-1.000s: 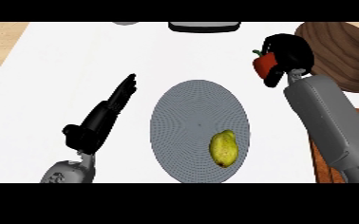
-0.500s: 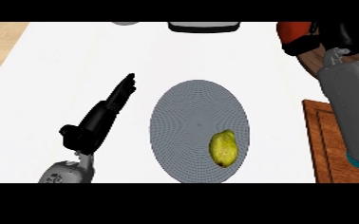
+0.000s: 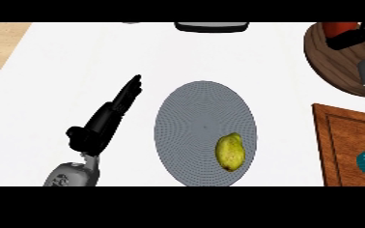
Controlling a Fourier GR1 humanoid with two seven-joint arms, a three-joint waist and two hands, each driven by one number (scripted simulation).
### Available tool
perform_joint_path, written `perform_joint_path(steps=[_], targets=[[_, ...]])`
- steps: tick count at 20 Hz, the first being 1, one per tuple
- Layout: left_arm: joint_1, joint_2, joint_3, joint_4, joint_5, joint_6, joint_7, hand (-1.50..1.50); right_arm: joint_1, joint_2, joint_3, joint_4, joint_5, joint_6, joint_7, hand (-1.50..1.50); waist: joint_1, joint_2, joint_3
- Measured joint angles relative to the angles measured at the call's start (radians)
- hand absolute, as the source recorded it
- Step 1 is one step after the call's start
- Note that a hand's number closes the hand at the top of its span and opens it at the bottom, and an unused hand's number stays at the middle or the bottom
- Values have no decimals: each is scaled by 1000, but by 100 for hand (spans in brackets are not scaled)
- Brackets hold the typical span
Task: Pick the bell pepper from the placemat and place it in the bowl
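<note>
Brown wooden bowl [image 3: 333,60] cut by right edge. Red object [image 3: 340,28] and black hand [image 3: 347,39] inside it, partly out of view; grasp indeterminate. Dark tray [image 3: 212,26] clipped at top.

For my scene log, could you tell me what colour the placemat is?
Grey, with a fine dotted weave; the placemat shows best in the head view.

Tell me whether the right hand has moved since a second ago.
Yes. The right hand with the red bell pepper went right and up, away from the grey placemat, and now sits over the brown bowl.
</note>
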Motion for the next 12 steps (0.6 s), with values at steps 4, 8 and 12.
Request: perform_joint_path(steps=[4, 8, 12], targets=[[-29, -9, 2, 8, -5, 1, 21, 0, -39, -47, -35, 155, 37, -111, -79, 150, 8, 4, 0], [-33, -12, -2, -4, -10, -4, 25, 0, -69, -95, -60, 317, 47, -113, -148, 150, 19, 8, 1], [-38, -15, -1, 7, -9, -9, 16, 0, -95, -123, -99, 443, 5, 15, -174, -150, 26, 12, 2]])
